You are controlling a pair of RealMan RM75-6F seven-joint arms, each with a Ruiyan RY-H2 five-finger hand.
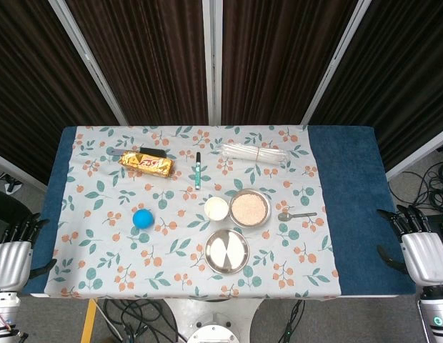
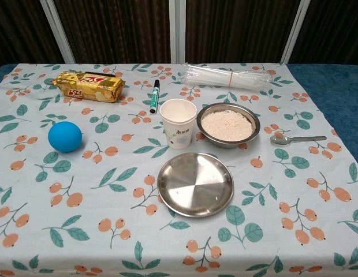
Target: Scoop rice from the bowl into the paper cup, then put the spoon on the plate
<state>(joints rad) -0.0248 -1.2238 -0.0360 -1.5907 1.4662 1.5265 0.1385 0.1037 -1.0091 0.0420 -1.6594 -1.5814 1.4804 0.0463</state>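
Observation:
A metal bowl (image 1: 249,207) (image 2: 228,125) full of white rice sits right of the table's middle. A white paper cup (image 1: 216,209) (image 2: 178,123) stands upright just left of it, apart from it. In front of both lies an empty metal plate (image 1: 226,251) (image 2: 195,184). A metal spoon (image 1: 296,215) (image 2: 297,139) lies on the cloth right of the bowl, handle pointing right. My left hand (image 1: 13,255) rests off the table's left edge and my right hand (image 1: 420,249) off its right edge; both hold nothing, fingers apart. Neither hand shows in the chest view.
A blue ball (image 1: 142,219) (image 2: 65,137) lies at the left. A gold snack pack (image 1: 146,164) (image 2: 89,85), a marker pen (image 1: 197,169) (image 2: 154,96) and a clear bag of straws (image 1: 254,152) (image 2: 231,76) lie along the back. The floral cloth (image 1: 100,243) covers the table.

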